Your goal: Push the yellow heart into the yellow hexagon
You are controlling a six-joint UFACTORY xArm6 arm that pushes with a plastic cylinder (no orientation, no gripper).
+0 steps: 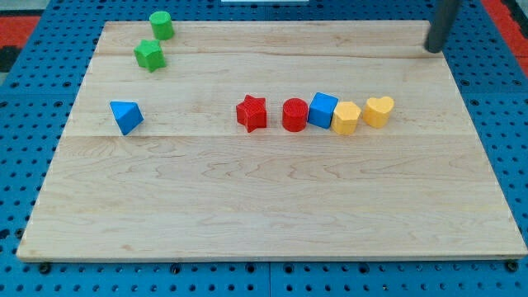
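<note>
So the yellow heart (379, 110) is parked right of centre on the wooden board (247, 206), at the right end of a row of blocks. It is set just beside the yellow hexagon (346, 118), close enough that touching or not can't be told. The blue cube (322, 110) is pressed against the hexagon's left side, then the red cylinder (294, 115) and the red star (252, 113) are lined up further left.

My tip (434, 49) is planted near the board's top right corner, well apart from the heart, up and to its right. No hand is fitted, just a bare rod, and nothing is touched by it.

A blue triangle (125, 116) is left alone at the view's left, and a green cylinder (161, 25) and green star (149, 55) are tucked up in the top left.
</note>
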